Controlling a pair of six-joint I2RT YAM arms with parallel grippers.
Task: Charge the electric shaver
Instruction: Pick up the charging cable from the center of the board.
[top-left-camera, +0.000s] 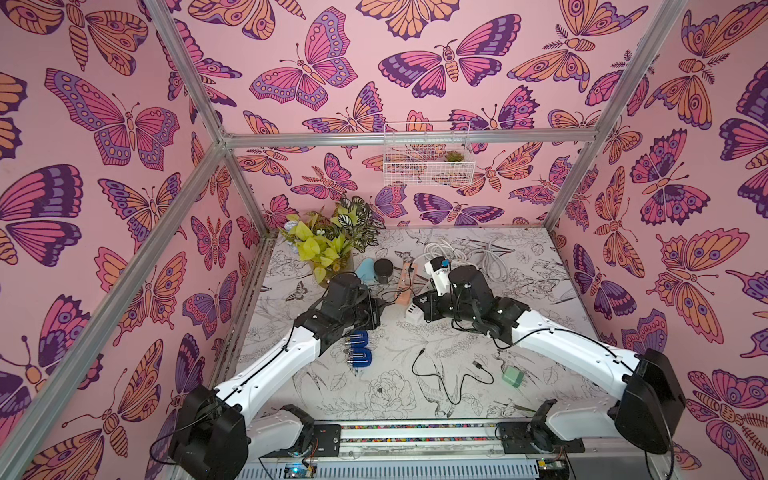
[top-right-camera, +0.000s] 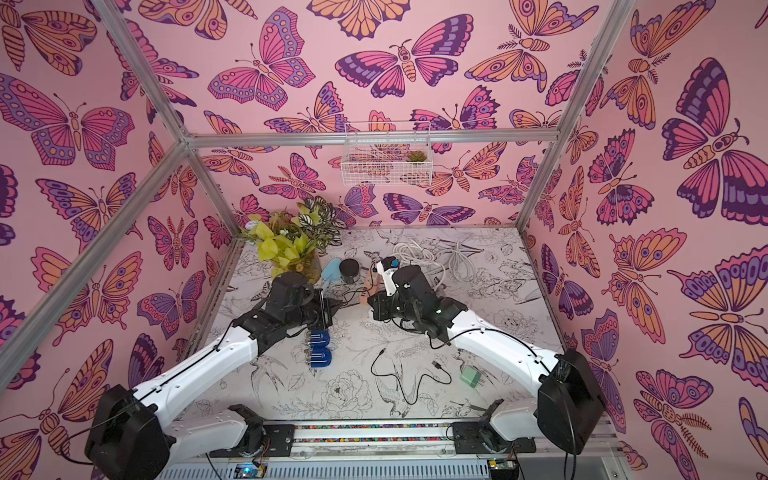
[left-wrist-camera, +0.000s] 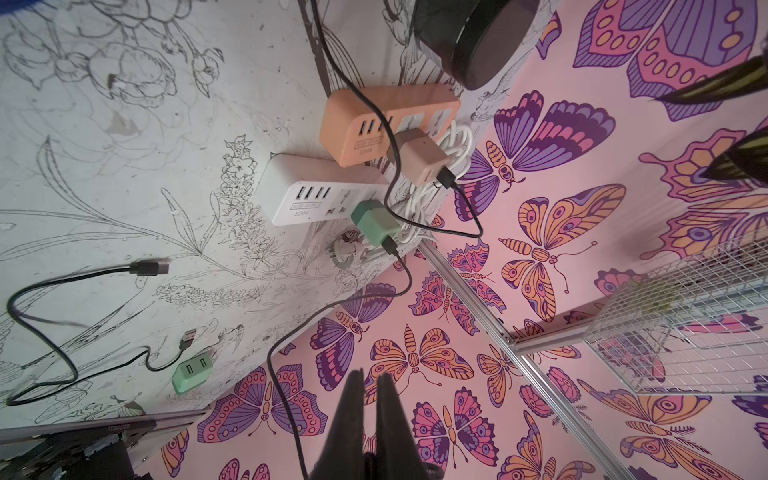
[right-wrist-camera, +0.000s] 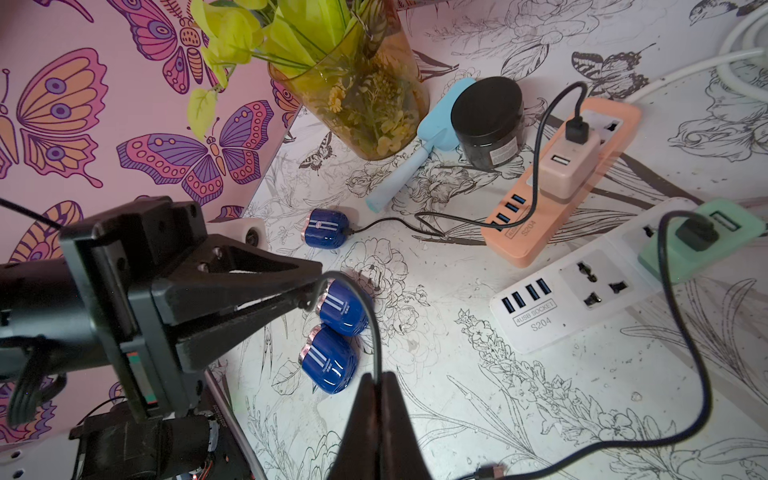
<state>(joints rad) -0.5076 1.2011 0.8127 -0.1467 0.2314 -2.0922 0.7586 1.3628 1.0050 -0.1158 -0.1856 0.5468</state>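
cable (right-wrist-camera: 377, 349) is clamped by both grippers: plug end in left gripper (right-wrist-camera: 313, 289), slack in right gripper (right-wrist-camera: 376, 377). nearest shaver (right-wrist-camera: 347, 311) lies just beside the left tips, head toward them; its socket end is judged to face away.

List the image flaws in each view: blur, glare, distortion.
In both top views: the wide-angle lens splays the frame posts; lighting soft, even. Left wrist view: near left fingers dark, out of focus. Right wrist view: right fingers blurred; highlights glint on the glossy blue shavers.

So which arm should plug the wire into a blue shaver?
Left, probably: the left gripper pinches the cable end beside the shaver; the right gripper holds it farther back.
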